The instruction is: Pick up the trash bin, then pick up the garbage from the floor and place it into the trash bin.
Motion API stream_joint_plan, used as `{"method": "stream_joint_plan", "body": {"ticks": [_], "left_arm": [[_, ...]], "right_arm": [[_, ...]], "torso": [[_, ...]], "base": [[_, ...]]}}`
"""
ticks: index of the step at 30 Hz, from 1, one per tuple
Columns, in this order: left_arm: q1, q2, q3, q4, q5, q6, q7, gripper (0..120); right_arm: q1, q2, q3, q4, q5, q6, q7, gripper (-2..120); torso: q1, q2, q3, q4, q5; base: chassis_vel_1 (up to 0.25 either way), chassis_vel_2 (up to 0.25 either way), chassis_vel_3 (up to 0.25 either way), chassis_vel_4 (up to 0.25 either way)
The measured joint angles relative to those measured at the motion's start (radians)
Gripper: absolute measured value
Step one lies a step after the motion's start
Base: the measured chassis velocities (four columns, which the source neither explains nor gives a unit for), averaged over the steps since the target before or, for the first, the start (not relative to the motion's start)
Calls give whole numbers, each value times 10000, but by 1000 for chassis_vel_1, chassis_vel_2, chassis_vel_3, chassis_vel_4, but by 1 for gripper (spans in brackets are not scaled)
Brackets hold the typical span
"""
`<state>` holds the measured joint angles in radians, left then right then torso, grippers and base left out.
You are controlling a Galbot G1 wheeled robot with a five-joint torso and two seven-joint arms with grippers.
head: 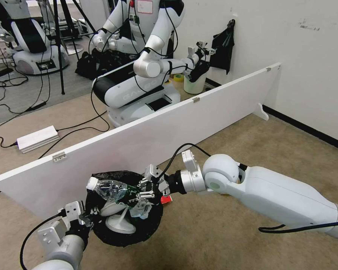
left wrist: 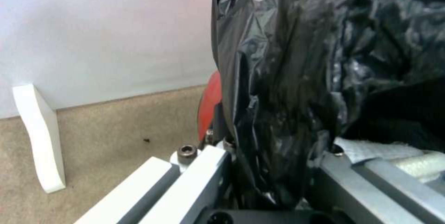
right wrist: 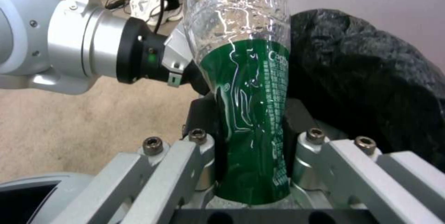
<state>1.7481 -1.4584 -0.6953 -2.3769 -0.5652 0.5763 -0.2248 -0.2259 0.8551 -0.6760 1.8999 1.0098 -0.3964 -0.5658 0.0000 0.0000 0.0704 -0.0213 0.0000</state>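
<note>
The trash bin [head: 139,232], lined with crinkly black plastic, hangs low at the front left, and my left gripper [head: 84,219] is shut on its left rim. Its red body [left wrist: 208,102] peeks out beside the liner [left wrist: 287,78], which sits pinched in the left gripper [left wrist: 273,168]. My right gripper [head: 144,195] is shut on a clear bottle with a green label [head: 110,189], lying crosswise above the bin's mouth. In the right wrist view the bottle [right wrist: 245,113] is clamped in the right gripper [right wrist: 252,140], beside the bin's liner [right wrist: 371,78]. White slippers [head: 118,223] lie inside the bin.
A long white board [head: 157,127] stands on edge just behind the bin, with a foot [left wrist: 39,137] on the carpet. Beyond it are another robot [head: 139,75], a white bin [head: 194,80], a white box [head: 37,138] and cables. A wall runs along the right.
</note>
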Motion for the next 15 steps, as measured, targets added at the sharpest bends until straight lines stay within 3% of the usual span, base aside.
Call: {"method": "stream_joint_plan", "body": {"ticks": [15], "left_arm": [[-66, 35, -188, -117, -390, 74, -107, 0]], "right_arm": [[-2, 189, -123, -238, -127, 8, -59, 22]], "torso": [[0, 0, 0, 0, 0]], "base": [[0, 0, 0, 0]]}}
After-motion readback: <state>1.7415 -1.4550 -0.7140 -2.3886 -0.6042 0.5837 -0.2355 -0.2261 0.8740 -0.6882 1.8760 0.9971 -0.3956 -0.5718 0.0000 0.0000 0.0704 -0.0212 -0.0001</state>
